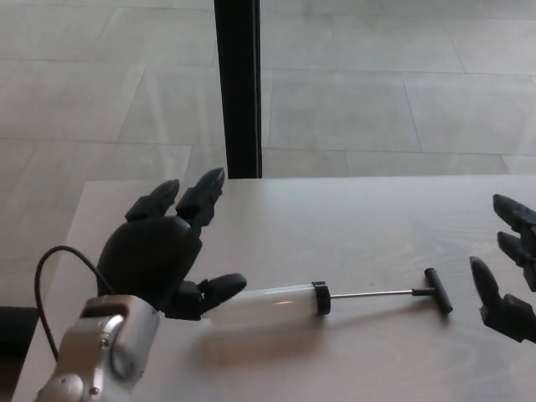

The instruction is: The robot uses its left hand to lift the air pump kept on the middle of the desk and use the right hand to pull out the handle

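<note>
Air pump (335, 298) lying flat on the pale worktop (352, 218), near the front, rod drawn out with T-handle to the right; left robot hand (165, 255) raised over its clear barrel's left end, fingers spread, holding nothing; right robot hand (511, 276) open, empty, just right of handle.

Pale desk (352, 226), air pump (276, 303) lying on it
</note>
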